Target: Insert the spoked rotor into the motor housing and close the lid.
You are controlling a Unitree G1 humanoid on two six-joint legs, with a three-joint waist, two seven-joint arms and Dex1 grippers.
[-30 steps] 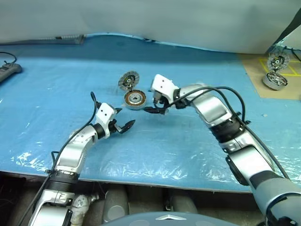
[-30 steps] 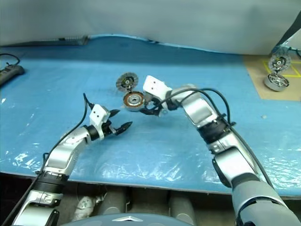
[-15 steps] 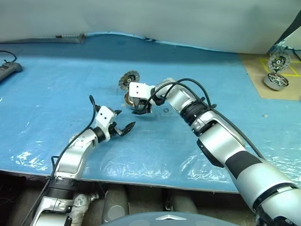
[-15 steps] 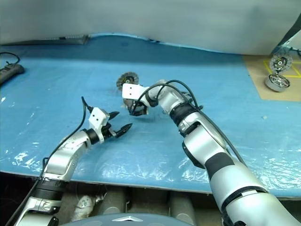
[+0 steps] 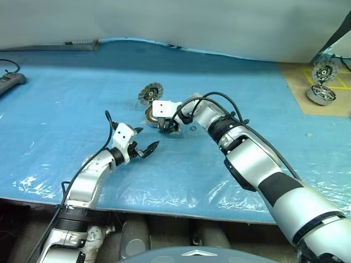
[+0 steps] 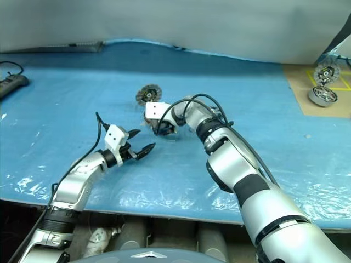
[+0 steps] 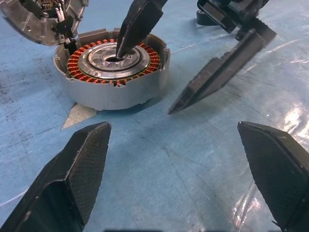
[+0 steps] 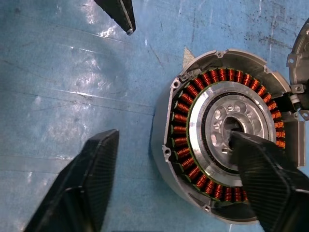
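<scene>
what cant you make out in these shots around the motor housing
- Motor housing in the left eye view: mostly covered by the right gripper.
- Lid in the left wrist view: cut off by the picture's edge, so its fins are partly unseen.
- Metal centre of the motor housing in the right wrist view: one fingertip hides part of it.
- Duplicate motor: too small for detail.

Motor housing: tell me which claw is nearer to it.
Right. The right claw is at the motor housing, one finger reaching into its centre, the other outside the wall. The left claw hovers open over the blue mat, apart from it.
</scene>
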